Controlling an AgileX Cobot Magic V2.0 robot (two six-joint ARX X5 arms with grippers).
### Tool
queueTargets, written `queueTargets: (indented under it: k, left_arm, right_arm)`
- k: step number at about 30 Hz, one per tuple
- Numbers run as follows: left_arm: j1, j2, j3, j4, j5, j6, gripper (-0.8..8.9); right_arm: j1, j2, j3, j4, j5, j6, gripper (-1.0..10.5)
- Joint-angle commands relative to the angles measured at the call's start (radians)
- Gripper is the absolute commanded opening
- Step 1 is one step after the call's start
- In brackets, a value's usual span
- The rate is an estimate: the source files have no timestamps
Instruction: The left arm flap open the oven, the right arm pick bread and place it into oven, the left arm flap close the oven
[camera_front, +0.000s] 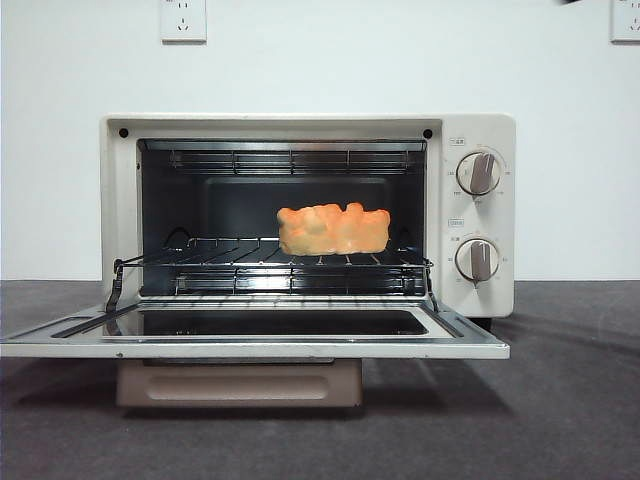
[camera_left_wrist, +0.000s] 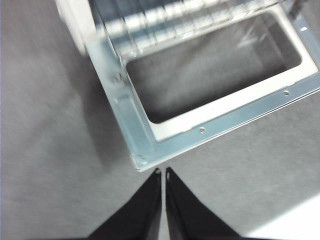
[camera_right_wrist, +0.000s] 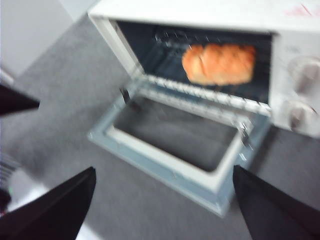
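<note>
A white wall with two sockets stands behind a dark grey table (camera_front: 580, 400). On it sits the oven (camera_front: 305, 125) with its door (camera_front: 250, 345) dropped flat toward the camera, the beige handle (camera_front: 238, 383) hanging under the door's front edge. Inside, the bread (camera_front: 333, 229) rests on the wire rack (camera_front: 230, 262), right of the rack's middle and clear of the cavity walls. Two knobs (camera_front: 479, 173) stand one above the other on the oven's right panel. The left gripper (camera_left_wrist: 163, 172) hovers over the table just off a corner of the open door, its jaws pressed together with nothing between them. The right gripper (camera_right_wrist: 162, 185) hangs above the table in front of the oven, jaws spread wide and empty.
</note>
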Motion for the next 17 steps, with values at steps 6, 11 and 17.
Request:
queueTargets:
  k: [6,11,17]
  left_arm:
    - [0.280,0.175,-0.050,0.039,0.282,0.005,0.13]
    - [0.402,0.240,-0.125,0.109,0.336,-0.003,0.13]
    - [0.488,0.286,-0.196,0.190,0.380,-0.050,0.13]
  right_arm:
    - [0.009,-0.174,0.018,-0.170,0.028,-0.033,4.3]
    - [0.009,-0.240,0.018,-0.182,0.047,-0.032,4.3]
    - [0.009,-0.257,0.018,-0.183,0.049,-0.033,4.3]
